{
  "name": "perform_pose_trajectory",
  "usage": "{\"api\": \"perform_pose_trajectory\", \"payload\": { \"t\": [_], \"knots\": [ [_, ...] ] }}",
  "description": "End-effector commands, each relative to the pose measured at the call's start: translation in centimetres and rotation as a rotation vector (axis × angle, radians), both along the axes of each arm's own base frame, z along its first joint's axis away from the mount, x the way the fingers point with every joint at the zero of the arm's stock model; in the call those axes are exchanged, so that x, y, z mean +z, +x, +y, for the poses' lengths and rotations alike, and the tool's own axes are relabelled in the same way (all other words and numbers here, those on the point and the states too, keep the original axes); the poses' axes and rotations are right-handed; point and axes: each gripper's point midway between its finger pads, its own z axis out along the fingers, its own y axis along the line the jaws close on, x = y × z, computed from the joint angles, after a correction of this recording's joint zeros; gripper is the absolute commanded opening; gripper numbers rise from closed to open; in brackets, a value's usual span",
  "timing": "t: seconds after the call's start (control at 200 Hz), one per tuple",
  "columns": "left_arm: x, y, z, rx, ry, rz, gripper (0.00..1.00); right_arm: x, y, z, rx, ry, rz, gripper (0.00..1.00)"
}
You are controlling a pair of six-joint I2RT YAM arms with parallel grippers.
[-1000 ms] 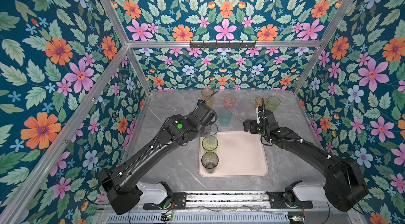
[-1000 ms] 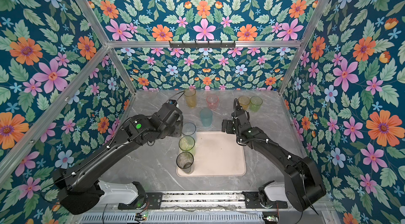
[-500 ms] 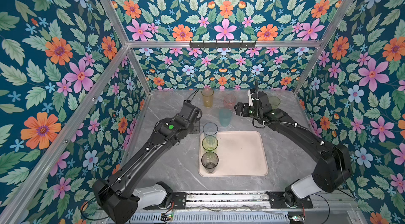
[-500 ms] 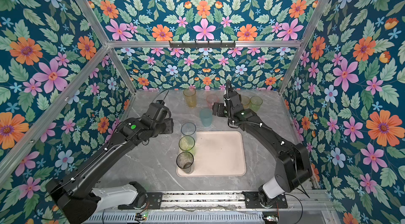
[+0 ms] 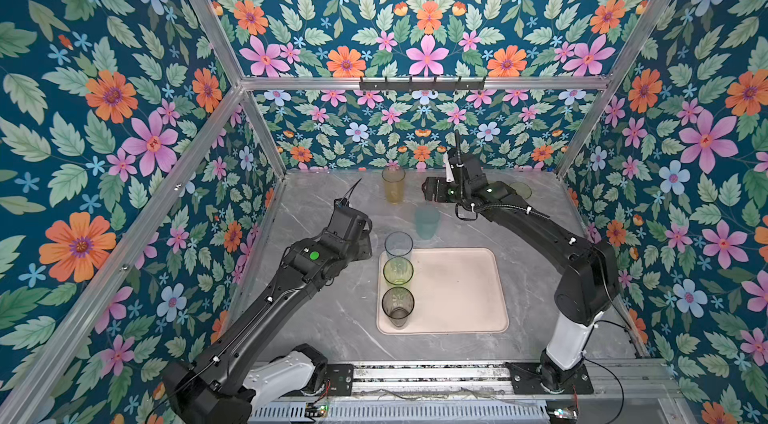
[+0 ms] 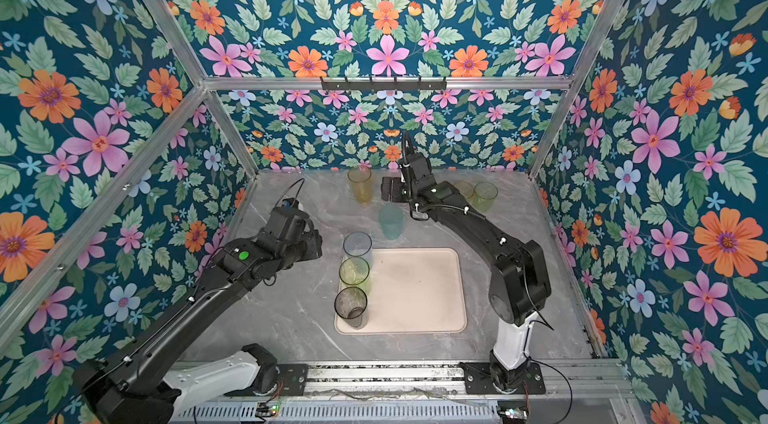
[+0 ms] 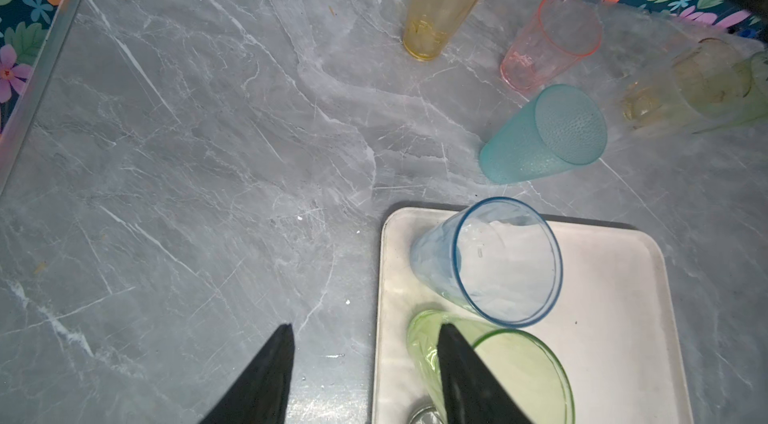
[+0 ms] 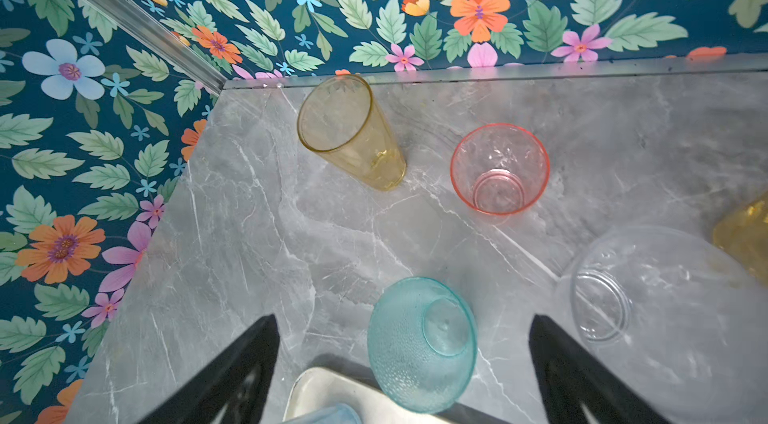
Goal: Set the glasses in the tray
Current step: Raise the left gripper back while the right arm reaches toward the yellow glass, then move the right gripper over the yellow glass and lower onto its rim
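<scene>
The marble table carries the cream tray, which lies just beside the left gripper. That gripper's jaws stand partly apart and hold nothing. Along the tray edge nearest it stand the blue-grey glass, the yellow-green glass and the smoky glass. The right gripper is spread wide and empty. The teal glass shows between its jaws, untouched, on the table outside the tray. Beyond its fingertips stand the amber glass and the pink glass.

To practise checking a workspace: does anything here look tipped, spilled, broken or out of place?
Nothing stands out. Three glasses stand upright in the tray, the others stand upright on the table, and no spill or breakage shows.
</scene>
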Motion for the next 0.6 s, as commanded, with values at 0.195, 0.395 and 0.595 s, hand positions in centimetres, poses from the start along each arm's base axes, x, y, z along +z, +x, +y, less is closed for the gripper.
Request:
{"api": "perform_pose_trajectory", "payload": {
  "t": [0.195,0.395,0.595],
  "knots": [
    [0.0,0.0,0.2,0.008,-0.027,-0.023,0.59,0.2,3.6,2.7,0.024,-0.059,-0.047,0.94],
    [-1.2,-0.3,-0.1,-0.007,-0.027,0.012,0.58,-1.0,6.1,3.9,0.017,-0.131,-0.042,0.92],
    [-1.9,-0.6,-0.1,-0.008,-0.025,0.032,0.58,-1.6,7.8,5.6,0.037,-0.133,-0.044,0.89]
  ]
}}
